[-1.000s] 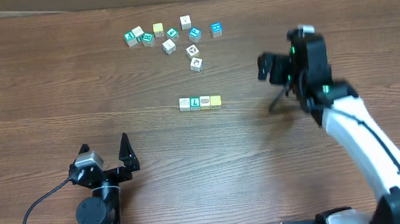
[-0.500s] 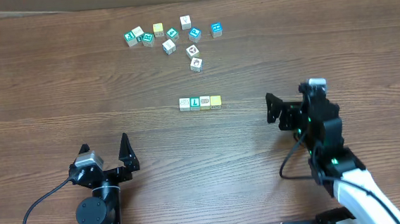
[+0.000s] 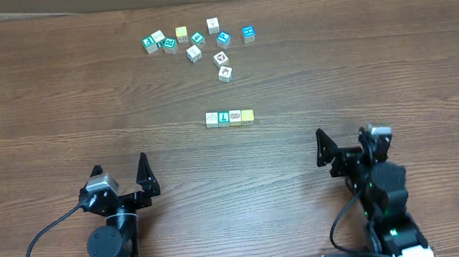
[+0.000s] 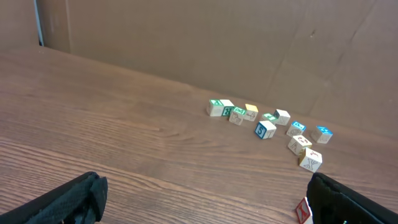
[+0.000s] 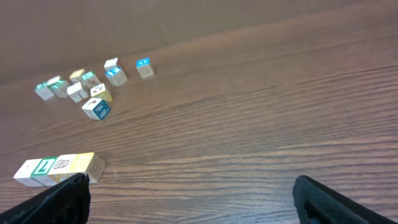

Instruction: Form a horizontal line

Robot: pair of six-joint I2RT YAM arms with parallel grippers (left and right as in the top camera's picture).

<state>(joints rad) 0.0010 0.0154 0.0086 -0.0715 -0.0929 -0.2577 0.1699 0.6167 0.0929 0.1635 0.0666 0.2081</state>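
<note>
The horizontal line (image 3: 230, 118) is a straight row of four tiny cubes touching side by side at the table's middle: white, teal-faced, tan with a brown mark, then yellow. In the right wrist view the row (image 5: 59, 169) lies at the lower left, just beyond that gripper's left finger. My left gripper (image 3: 120, 167) stands open near the front edge, left of the row, with nothing between its fingers (image 4: 62, 199). My right gripper (image 3: 348, 140) is open too, low at the front right, holding nothing. A red-marked cube (image 4: 303, 211) peeks out beside the left gripper's right finger.
A loose cluster of several small white, teal and yellow cubes (image 3: 199, 43) sits near the far edge, also visible as the cluster (image 4: 267, 121) and the cluster (image 5: 93, 87). Brown cardboard (image 4: 217, 43) backs the table. Bare wood (image 3: 370, 54) spans the right half.
My right arm has pulled back from the right middle of the table to the front edge, jaws open throughout. The left arm and all cubes have stayed put.
</note>
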